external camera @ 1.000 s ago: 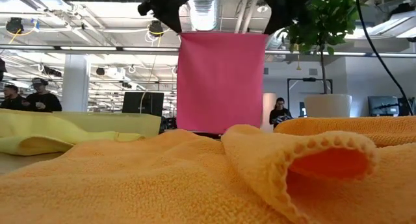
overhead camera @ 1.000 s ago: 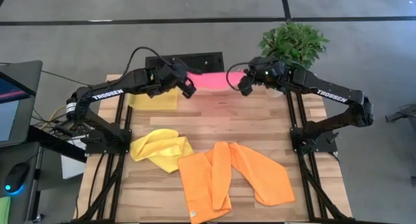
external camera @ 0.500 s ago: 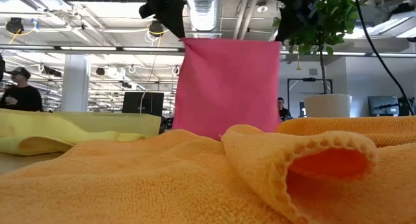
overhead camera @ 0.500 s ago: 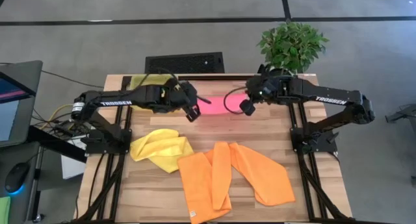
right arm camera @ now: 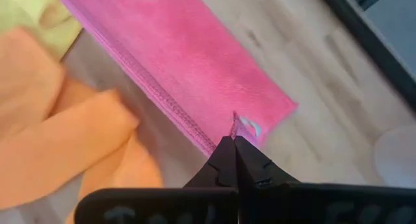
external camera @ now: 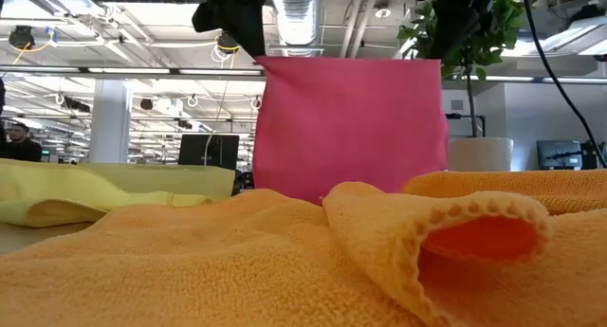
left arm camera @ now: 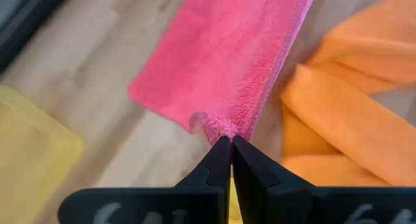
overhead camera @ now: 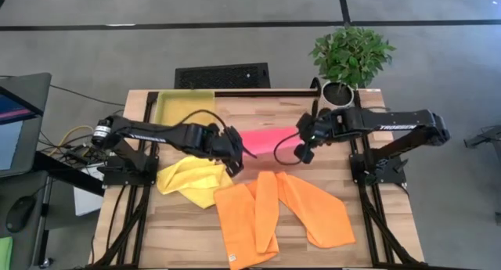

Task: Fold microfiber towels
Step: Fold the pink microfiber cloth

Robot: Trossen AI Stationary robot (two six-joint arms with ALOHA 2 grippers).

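A bright pink towel (external camera: pixel 346 128) hangs as a flat sheet over the middle of the table, and shows in the high view as the pink towel (overhead camera: pixel 264 138). My left gripper (left arm camera: pixel 231 143) and my right gripper (right arm camera: pixel 233 143) are each shut on one of its upper corners. The orange cloth in front hides its lower edge in the low view. A crumpled yellow towel (overhead camera: pixel 196 180) lies on the table at the left. Two orange towels (overhead camera: pixel 246 219) (overhead camera: pixel 317 211) lie loosely at the near edge, overlapping. My left gripper pinches the pink towel's upper left corner (left arm camera: pixel 218 128) between its two fingertips, the cloth bunched there. The fingers slant down from the table's left. The towel hangs below them, its top edge (external camera: pixel 351 60) drawn straight across to the other gripper. My right gripper pinches the upper right corner (right arm camera: pixel 242 125) between its fingertips, with a small flap of cloth sticking up beside them. The fingers slant down from the table's right. The towel hangs below, and I cannot tell one layer from several.
A translucent yellow bin (overhead camera: pixel 184 107) stands at the far left corner and a potted plant (overhead camera: pixel 352 55) at the far right. Bare wood (overhead camera: pixel 266 106) lies behind the pink towel. In the low view, people show in the room beyond the table.
Both grippers have come from the far edge toward the near edge and lower, tipping further downward, both still shut. The pink towel has travelled with them, still hanging flat with its top edge stretched between them, and now hangs just behind the orange towels.
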